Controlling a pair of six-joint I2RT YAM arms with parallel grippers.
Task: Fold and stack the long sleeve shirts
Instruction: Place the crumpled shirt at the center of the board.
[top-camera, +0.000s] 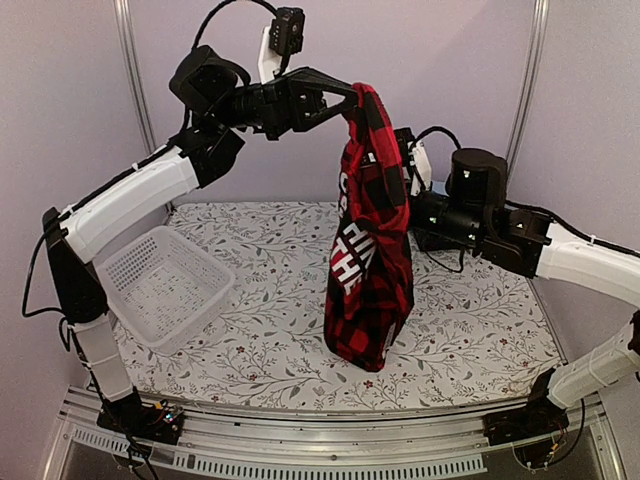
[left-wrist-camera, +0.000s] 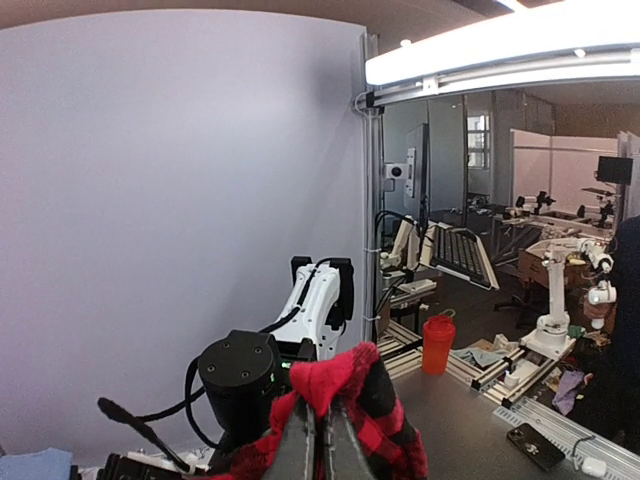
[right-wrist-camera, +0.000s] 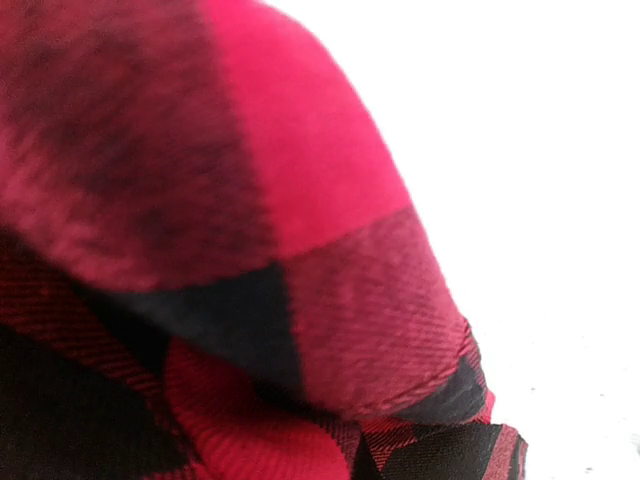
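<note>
Hanging from the closed left tool, the red-and-black check shirt runs straight down, long axis vertical.

The left tool's fingers are pinched together on a bunched top edge of the shirt, and the cloth drops below that tool until its lower end reaches the floral surface. The right tool is closed at the shirt's side, about halfway down, well below and to the right of the left tool. Only the top view shows the full hang and the white lettering on the cloth. The right wrist view is filled with blurred check fabric, so its grip on the shirt's edge is likely rather than plain. A white mesh basket sits low, to the left of the left tool.
</note>
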